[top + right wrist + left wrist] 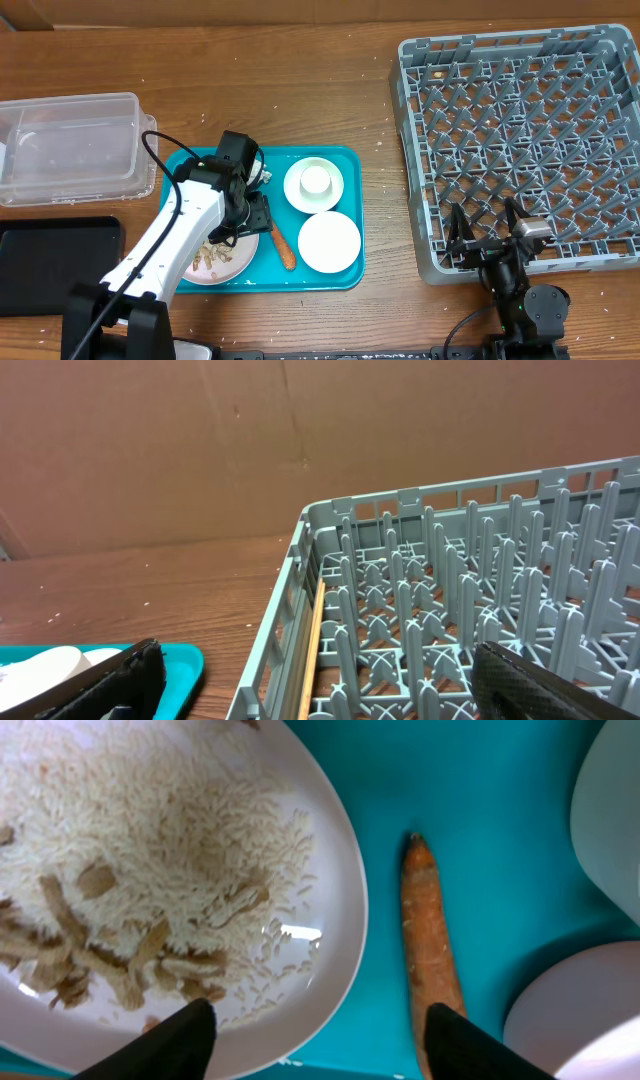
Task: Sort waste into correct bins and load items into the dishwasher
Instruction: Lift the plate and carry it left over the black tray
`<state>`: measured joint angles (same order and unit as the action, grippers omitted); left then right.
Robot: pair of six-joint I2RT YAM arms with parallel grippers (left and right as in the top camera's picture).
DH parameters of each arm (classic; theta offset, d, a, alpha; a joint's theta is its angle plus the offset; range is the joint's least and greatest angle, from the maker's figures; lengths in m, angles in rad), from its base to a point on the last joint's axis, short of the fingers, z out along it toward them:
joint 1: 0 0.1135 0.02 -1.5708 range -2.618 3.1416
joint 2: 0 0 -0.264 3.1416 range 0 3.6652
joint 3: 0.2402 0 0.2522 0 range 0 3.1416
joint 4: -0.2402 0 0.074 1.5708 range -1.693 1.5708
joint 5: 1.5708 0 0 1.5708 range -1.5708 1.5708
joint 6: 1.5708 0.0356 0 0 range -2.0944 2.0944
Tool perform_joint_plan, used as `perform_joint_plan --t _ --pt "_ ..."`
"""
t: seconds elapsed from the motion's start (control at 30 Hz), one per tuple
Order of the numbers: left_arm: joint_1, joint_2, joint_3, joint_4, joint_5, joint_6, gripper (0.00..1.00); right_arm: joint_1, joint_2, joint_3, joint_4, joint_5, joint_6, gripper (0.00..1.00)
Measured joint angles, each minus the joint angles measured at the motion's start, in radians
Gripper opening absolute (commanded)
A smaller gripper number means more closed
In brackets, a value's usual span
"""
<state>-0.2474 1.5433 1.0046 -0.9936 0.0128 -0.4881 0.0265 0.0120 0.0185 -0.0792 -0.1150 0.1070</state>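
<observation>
A pale pink plate holding rice-like crumbs and brown bits lies on the teal tray. An orange carrot lies right of it; it also shows in the left wrist view. My left gripper is open and low over the tray, one finger over the plate's rim, the other over the carrot's near end. A white bowl holds a small white cup. A small pale dish lies below it. My right gripper is open and empty at the grey dish rack's near-left corner. The foil wrapper is partly hidden behind my left gripper.
A clear plastic tub stands at the far left, with a shallow black tray in front of it. The rack's pegs fill the lower right of the right wrist view. A brown cardboard wall stands behind the wooden table.
</observation>
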Motion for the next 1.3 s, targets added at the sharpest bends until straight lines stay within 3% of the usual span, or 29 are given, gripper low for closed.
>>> perform_joint_plan --t 0.37,0.73,0.87,1.03,1.07,1.13,1.3 --pt "0.000 0.000 -0.128 0.124 0.018 -0.011 0.55 0.000 0.000 0.000 0.000 0.000 0.000 1.00" --pt "-0.069 0.111 -0.128 0.177 -0.027 -0.010 0.54 0.000 0.000 0.000 0.000 0.000 0.000 1.00" --pt "-0.074 0.111 -0.128 0.180 -0.056 -0.002 0.30 0.000 0.000 0.000 0.000 0.000 0.000 1.00" --pt "-0.074 0.111 -0.127 0.181 -0.064 -0.003 0.26 0.000 0.000 0.000 0.000 0.000 0.000 1.00" --pt "-0.074 0.111 -0.127 0.181 -0.064 -0.003 0.18 0.000 0.000 0.000 0.000 0.000 0.000 1.00" --pt "-0.074 0.111 -0.123 0.180 -0.062 -0.001 0.12 0.000 0.000 0.000 0.000 0.000 0.000 1.00" --pt "-0.074 0.119 -0.106 0.183 -0.074 0.002 0.04 0.000 0.000 0.000 0.000 0.000 0.000 1.00"
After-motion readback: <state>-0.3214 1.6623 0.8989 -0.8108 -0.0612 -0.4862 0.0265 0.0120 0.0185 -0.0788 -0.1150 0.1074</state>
